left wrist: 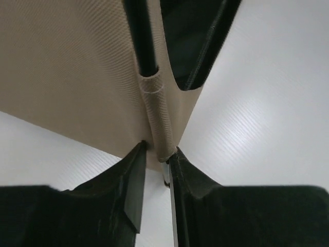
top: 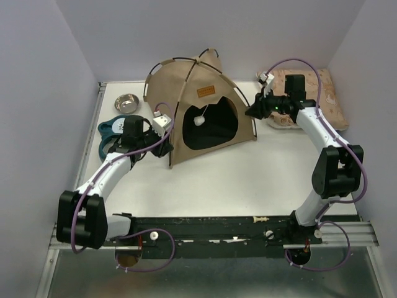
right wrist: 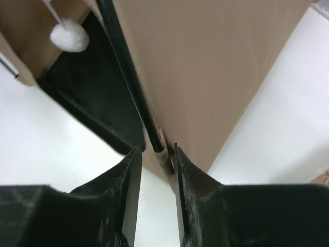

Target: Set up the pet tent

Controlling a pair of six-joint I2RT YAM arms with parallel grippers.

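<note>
The tan pet tent point(top: 186, 87) stands upright at the back middle of the table, with black poles arched over it, an orange label point(top: 205, 92) and a white pom-pom point(top: 199, 121) hanging in its doorway. My left gripper point(top: 164, 133) is at the tent's front-left edge. In the left wrist view its parted tips point(left wrist: 158, 152) straddle the end of the fabric pole sleeve point(left wrist: 157, 118). My right gripper point(top: 250, 113) is at the front-right edge. Its parted tips point(right wrist: 155, 150) straddle the pole end point(right wrist: 154, 136), beside the black base point(right wrist: 92, 103) and pom-pom point(right wrist: 69, 38).
A pink patterned cushion point(top: 332, 102) lies at the back right behind the right arm. A metal bowl point(top: 127, 102) and a teal object point(top: 110, 130) sit at the back left, close to the left gripper. White table point(top: 248, 180) stretches in front of the tent.
</note>
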